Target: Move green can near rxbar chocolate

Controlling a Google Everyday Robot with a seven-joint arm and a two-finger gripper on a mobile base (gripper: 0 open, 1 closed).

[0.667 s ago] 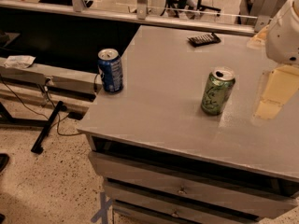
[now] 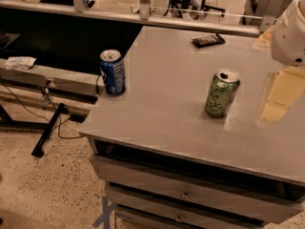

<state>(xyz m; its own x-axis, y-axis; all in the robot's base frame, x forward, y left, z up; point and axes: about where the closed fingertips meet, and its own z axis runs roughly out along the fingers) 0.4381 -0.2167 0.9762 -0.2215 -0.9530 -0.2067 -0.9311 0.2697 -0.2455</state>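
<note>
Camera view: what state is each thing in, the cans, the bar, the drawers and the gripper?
green can: upright on the table, untouched.
blue can: upright near the table's left edge.
rxbar chocolate: lying flat at the far side.
drawers: shut.
gripper: at the right edge, beside the green can, apart from it.
</note>
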